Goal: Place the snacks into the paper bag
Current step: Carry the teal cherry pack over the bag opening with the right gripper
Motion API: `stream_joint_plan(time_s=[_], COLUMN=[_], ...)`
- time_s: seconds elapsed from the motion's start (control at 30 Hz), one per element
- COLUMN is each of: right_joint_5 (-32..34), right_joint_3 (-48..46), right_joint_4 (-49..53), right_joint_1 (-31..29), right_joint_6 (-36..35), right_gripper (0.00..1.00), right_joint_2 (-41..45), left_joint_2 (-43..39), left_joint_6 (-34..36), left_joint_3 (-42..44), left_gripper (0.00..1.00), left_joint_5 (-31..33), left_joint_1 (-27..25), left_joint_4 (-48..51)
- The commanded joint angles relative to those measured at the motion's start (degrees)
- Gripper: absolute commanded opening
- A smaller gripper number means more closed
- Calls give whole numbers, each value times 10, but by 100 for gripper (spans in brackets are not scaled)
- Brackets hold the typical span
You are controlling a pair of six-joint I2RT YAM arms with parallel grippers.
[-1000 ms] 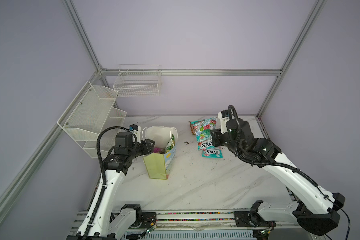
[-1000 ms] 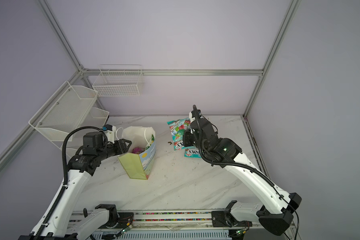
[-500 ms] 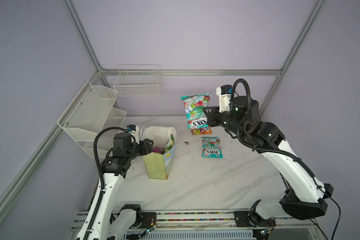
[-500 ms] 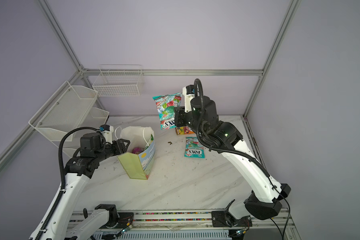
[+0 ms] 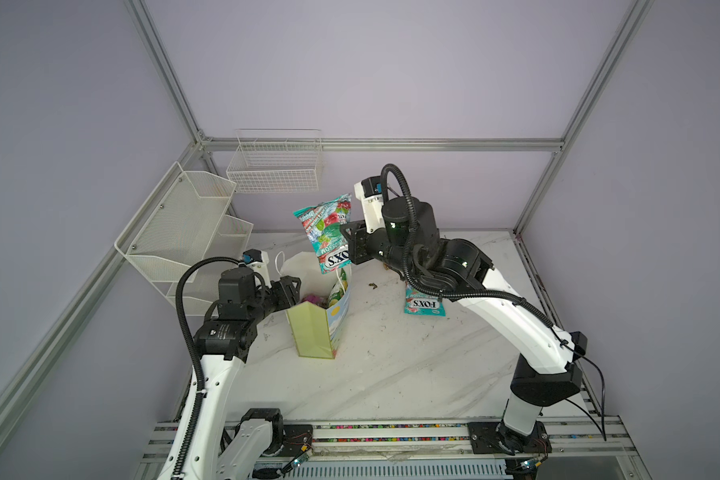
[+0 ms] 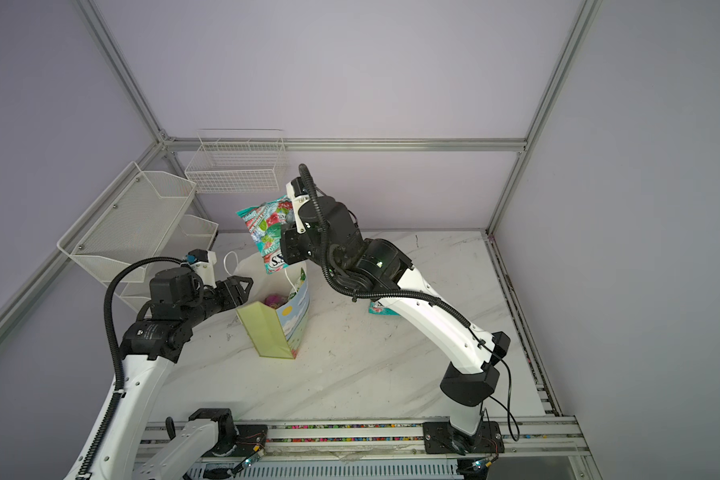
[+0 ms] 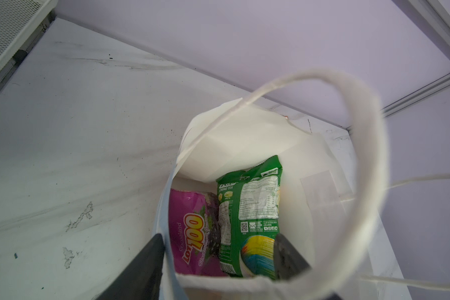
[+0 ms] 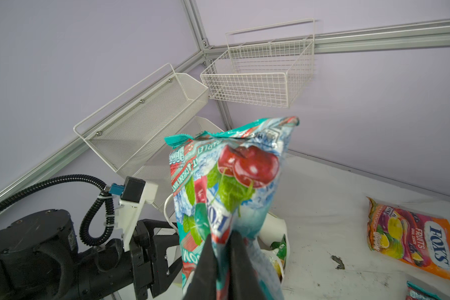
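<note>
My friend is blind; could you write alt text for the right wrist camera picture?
The right end effector, shut on a teal FOX'S candy packet with cherries, holds it aloft. Beyond are white wire baskets on the wall and an orange FOX'S packet on the table.

left gripper [image 7: 218, 240]: low, jaws apart | right gripper [image 8: 222, 237]: raised, jaws pinched shut
</note>
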State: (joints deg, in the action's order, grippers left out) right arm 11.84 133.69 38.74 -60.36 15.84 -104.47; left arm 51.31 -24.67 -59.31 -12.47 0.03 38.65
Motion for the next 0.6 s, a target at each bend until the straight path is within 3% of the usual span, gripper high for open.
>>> stream_joint_plan(time_s=[0.0, 0.57], right_joint_5=[57, 229], right_joint_3=[28, 28], right_joint_4=[-5, 37], right_joint_1=[-18, -86], right_joint_6=[-10, -41], right_gripper=[0, 0], right_joint_2=[-18, -96], left_joint_2=[-16, -30], left_joint_6=[-15, -28], left_joint_3=[-37, -32], left_gripper=[66, 66], left_joint_5=[-8, -8], left_joint_1=[8, 15], left_joint_4=[-22, -32])
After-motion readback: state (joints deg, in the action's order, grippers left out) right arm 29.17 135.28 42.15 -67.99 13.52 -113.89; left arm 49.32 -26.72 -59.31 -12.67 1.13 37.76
